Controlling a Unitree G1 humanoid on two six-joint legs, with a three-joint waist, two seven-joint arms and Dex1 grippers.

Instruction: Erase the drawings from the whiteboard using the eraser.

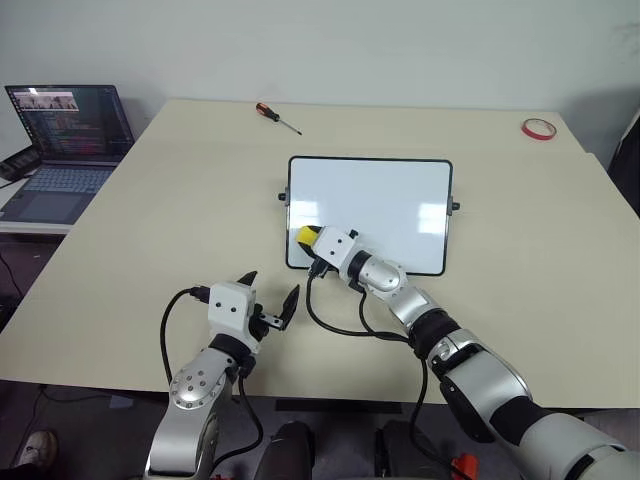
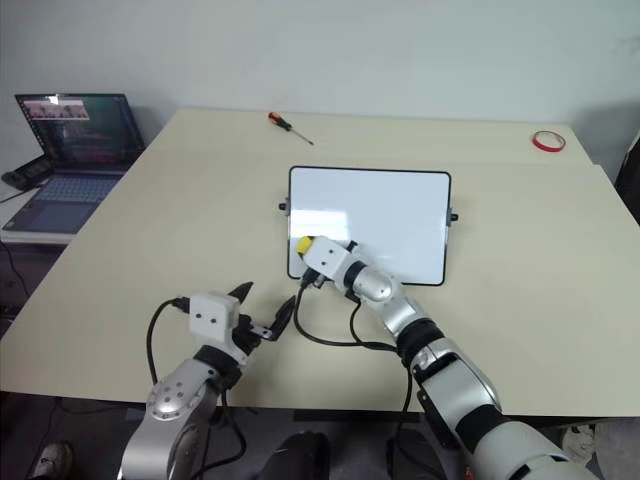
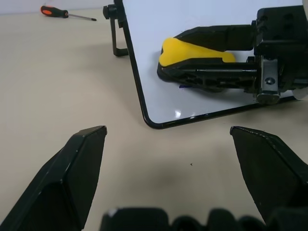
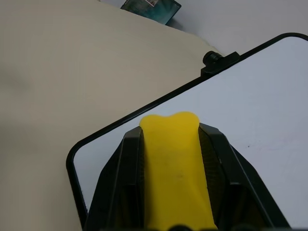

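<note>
Left wrist view shows my right end effector [image 3: 202,60] clamped on the eraser [image 3: 192,50], pressed on the whiteboard [image 1: 380,205] near its left front corner, with a small blue mark [image 3: 185,87] just under it. I judge wiping is underway; next I need a sideways stroke. Left end effector [image 1: 270,296] is wide open over the desk [image 1: 150,220].

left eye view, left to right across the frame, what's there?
laptop → left gripper → screwdriver → eraser, gripped by the right gripper at the whiteboard's near left corner → red tape ring. All but the laptop are on or over the table.
</note>
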